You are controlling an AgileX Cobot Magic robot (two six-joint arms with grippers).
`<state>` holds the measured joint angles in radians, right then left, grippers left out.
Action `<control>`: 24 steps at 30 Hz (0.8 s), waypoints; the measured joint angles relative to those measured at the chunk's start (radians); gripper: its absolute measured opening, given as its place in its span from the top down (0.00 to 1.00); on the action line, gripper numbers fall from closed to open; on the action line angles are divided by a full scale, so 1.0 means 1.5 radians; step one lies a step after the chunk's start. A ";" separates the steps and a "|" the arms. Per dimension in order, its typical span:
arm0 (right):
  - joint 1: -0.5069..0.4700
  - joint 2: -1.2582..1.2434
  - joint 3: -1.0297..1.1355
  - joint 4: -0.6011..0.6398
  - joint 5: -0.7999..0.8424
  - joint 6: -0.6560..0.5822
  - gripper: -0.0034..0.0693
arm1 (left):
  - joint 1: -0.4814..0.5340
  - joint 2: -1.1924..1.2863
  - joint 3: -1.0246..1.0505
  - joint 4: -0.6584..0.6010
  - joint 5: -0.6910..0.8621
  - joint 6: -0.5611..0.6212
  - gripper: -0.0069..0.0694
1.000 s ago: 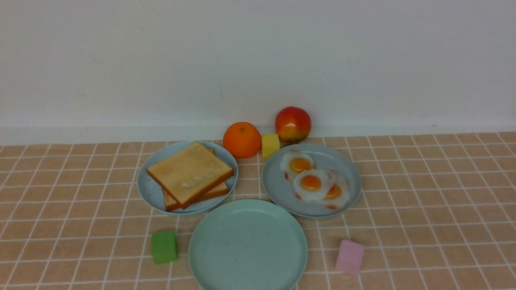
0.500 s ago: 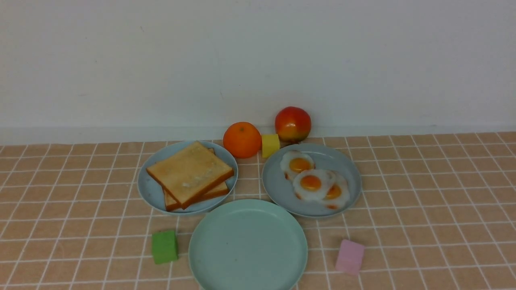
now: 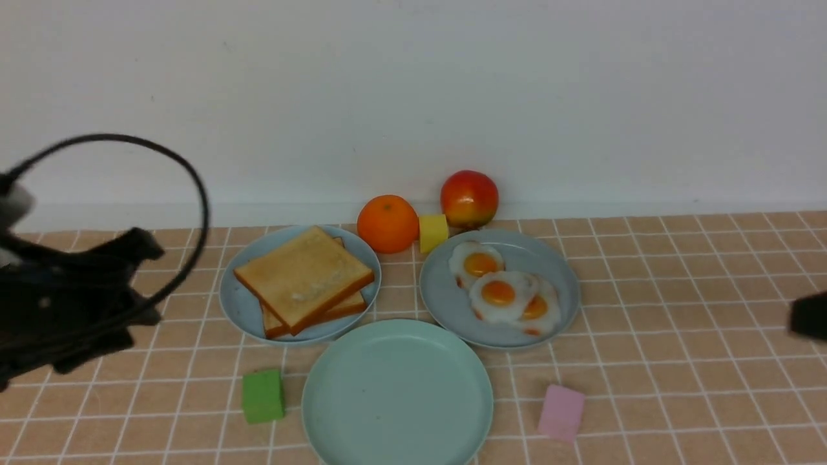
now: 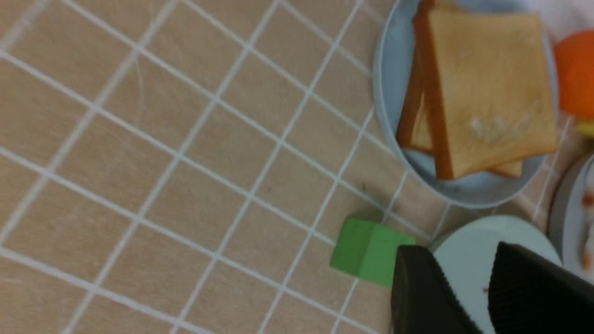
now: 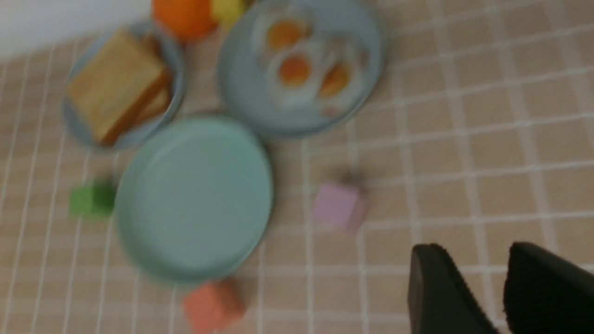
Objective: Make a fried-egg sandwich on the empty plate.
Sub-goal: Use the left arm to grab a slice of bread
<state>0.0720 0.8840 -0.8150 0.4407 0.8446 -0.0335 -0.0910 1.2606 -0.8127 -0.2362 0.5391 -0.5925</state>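
In the front view, the mint-green plate point(image 3: 397, 394) lies on the tiled surface point(image 3: 678, 387), nearest the camera, between a green block point(image 3: 263, 395) and a pink block point(image 3: 561, 411). Behind it, two toast slices point(image 3: 303, 278) are stacked on a sky-blue plate point(image 3: 234, 303), and three fried eggs point(image 3: 499, 294) overlap on a grey-blue plate point(image 3: 555, 271). The left end effector point(image 3: 139, 281) hangs blurred at the left edge. Only a corner of the right end effector point(image 3: 811, 315) shows, at the right edge.

In the left wrist view, the left end effector point(image 4: 464, 264) has its fingers spread and holds nothing. It is above bare tiles, left of the toast plate.

In the right wrist view, the right end effector point(image 5: 478, 260) has its fingers parted and holds nothing. It is over bare tiles, apart from the pink block.
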 joint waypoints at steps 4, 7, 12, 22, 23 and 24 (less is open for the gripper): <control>0.000 0.024 0.001 0.122 0.045 -0.149 0.62 | 0.000 0.107 -0.075 -0.096 0.005 0.121 0.60; 0.000 0.027 0.001 0.178 0.049 -0.204 0.62 | 0.000 0.164 -0.118 -0.140 -0.001 0.175 0.60; 0.000 0.027 0.001 0.214 0.049 -0.233 0.62 | 0.000 0.274 -0.190 -0.176 -0.019 0.213 0.60; 0.000 0.027 0.001 0.216 0.050 -0.238 0.62 | 0.000 0.421 -0.286 -0.181 -0.058 0.216 0.60; 0.000 0.027 0.001 0.217 0.050 -0.238 0.62 | 0.000 0.435 -0.296 -0.181 -0.066 0.216 0.60; 0.000 0.027 0.001 0.217 0.050 -0.238 0.62 | 0.000 0.436 -0.297 -0.181 -0.067 0.216 0.60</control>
<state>0.0720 0.9247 -0.8142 0.7668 0.9193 -0.3902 -0.0910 1.9145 -1.2576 -0.5083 0.4382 -0.2683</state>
